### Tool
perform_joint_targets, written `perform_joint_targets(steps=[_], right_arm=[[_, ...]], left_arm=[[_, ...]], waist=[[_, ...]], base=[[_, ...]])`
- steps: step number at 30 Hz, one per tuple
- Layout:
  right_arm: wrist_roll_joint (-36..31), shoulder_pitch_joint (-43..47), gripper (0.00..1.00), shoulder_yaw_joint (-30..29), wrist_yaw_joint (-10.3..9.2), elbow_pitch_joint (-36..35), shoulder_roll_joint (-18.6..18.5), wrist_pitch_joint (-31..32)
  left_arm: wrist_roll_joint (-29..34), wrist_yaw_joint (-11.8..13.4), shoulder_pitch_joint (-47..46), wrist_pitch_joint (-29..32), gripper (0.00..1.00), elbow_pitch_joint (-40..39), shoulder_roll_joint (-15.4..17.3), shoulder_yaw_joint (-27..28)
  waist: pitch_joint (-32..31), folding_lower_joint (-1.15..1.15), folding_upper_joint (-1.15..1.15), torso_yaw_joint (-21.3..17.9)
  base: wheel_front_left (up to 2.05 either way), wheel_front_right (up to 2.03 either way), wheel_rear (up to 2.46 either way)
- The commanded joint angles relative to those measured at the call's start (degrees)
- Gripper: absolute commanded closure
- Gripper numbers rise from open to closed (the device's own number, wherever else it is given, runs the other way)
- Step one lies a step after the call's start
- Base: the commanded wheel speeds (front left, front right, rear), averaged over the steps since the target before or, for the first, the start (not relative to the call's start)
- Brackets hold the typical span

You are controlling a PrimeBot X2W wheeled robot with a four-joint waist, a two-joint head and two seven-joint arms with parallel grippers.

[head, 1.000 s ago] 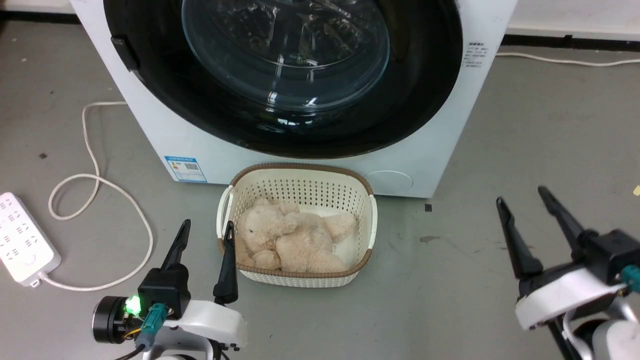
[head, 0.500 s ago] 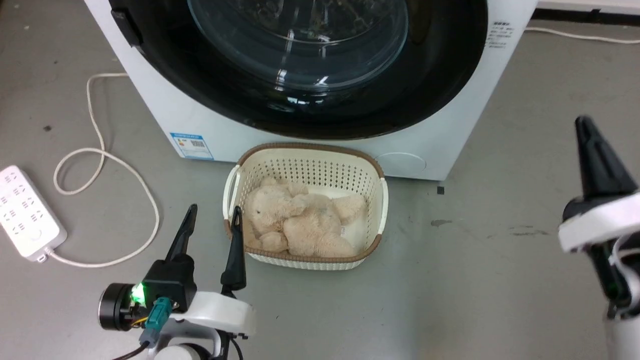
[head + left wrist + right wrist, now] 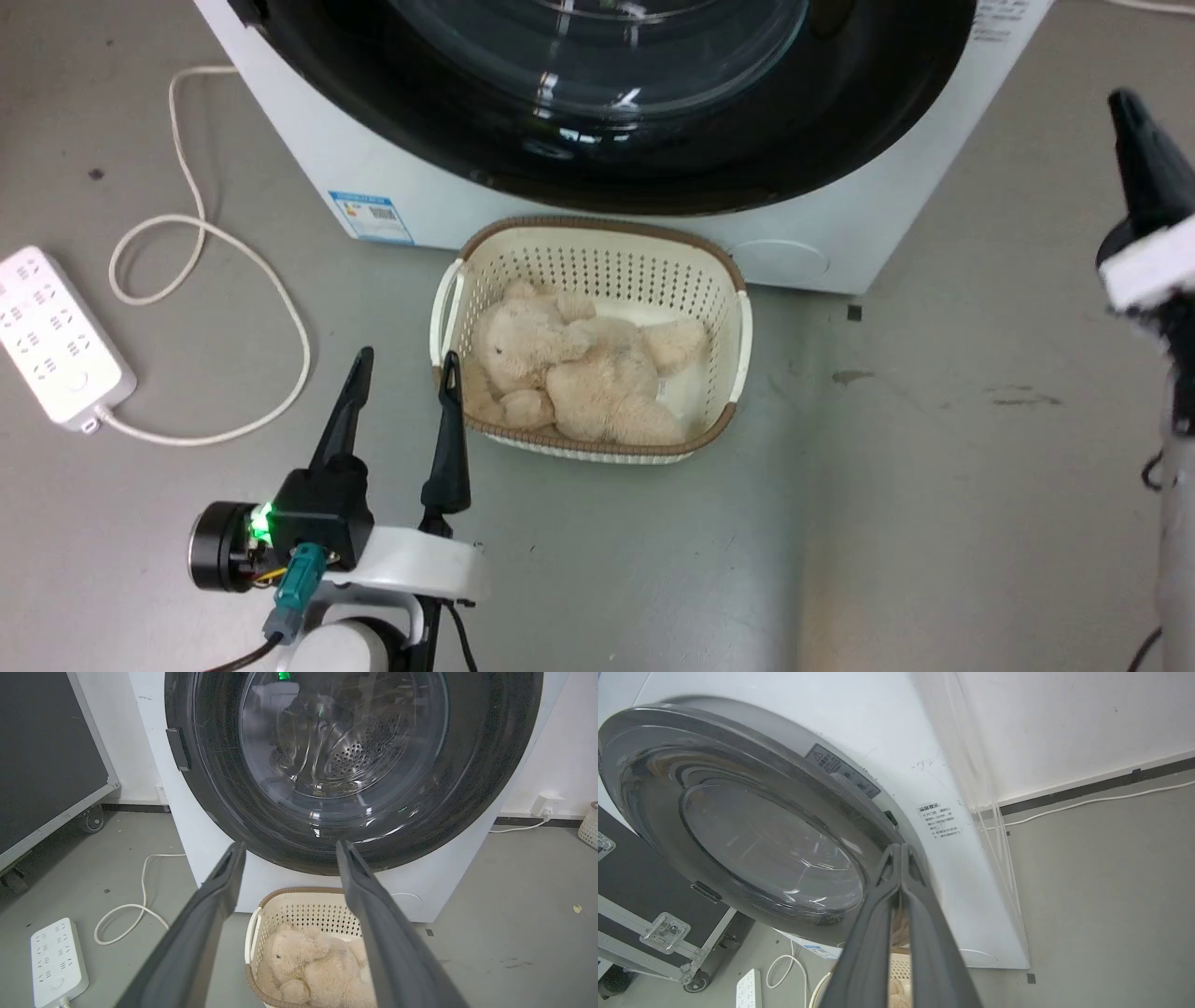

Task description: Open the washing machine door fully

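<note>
The washing machine [image 3: 308,140] is a white front-loader at the top of the head view. The washing machine door [image 3: 868,112], a glossy black disc with a clear glass window [image 3: 341,742], stands ajar, with a gap between its right rim and the front. My right gripper [image 3: 1127,101] is raised at the right edge, beside the machine's right side, its fingers pressed together on nothing. In the right wrist view its tips [image 3: 901,847] point at the door's right rim [image 3: 859,812]. My left gripper [image 3: 408,357] is open in the air above the floor, left of the basket, facing the door [image 3: 486,765].
A cream perforated basket [image 3: 597,263] holding a beige teddy bear [image 3: 579,373] stands on the floor against the machine's front. A white power strip [image 3: 58,336] and its looping cable [image 3: 233,254] lie at the left. A black wheeled case [image 3: 46,760] stands left of the machine.
The head camera has shifted, so the whole picture has slid. My right gripper has risen towards the machine's right side and gone from open to shut. The left gripper holds its place by the basket.
</note>
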Motion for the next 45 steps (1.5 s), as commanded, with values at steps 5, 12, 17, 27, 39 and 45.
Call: perform_joint_targets(steps=[5,12,17,27,39,45], right_arm=[[4.87,-6.97,1.00,-2.21,-0.02,4.09,0.15,4.43],[8.23,-15.92,1.00,-5.44,-0.03,12.73,-0.72,12.44],[9.77,-22.36,1.00,-8.00,-0.03,18.01,-1.38,16.61],[12.78,-34.53,1.00,-13.45,-0.03,29.13,-1.82,25.86],[14.57,-46.03,1.00,-19.64,-0.04,39.03,-2.61,33.90],[14.48,-46.40,1.00,-20.63,-0.04,41.46,-2.64,40.15]], left_arm=[[-0.43,0.63,-1.78,-0.97,0.00,-0.87,0.02,-0.50],[-0.66,1.21,-3.13,-1.81,0.00,-1.49,0.02,-1.31],[-0.83,1.60,-3.71,-2.40,0.00,-1.88,0.02,-1.86],[-1.23,2.61,-5.01,-3.60,0.00,-2.61,0.03,-3.22],[-2.19,4.28,-7.00,-5.04,0.00,-4.73,0.03,-4.98],[-2.20,4.87,-7.47,-5.76,0.00,-4.86,0.03,-5.66]], waist=[[2.31,-0.01,0.00,0.93],[4.61,-0.01,0.00,2.05],[5.92,-0.01,0.00,2.81],[8.51,-0.01,0.00,3.99],[11.76,-0.01,0.00,5.20],[11.66,-0.01,0.00,5.23]], base=[[0.00,0.00,0.00],[0.00,0.00,0.00],[0.00,0.00,0.00],[0.00,0.00,0.00],[0.00,0.00,0.00],[0.00,0.00,0.00]])
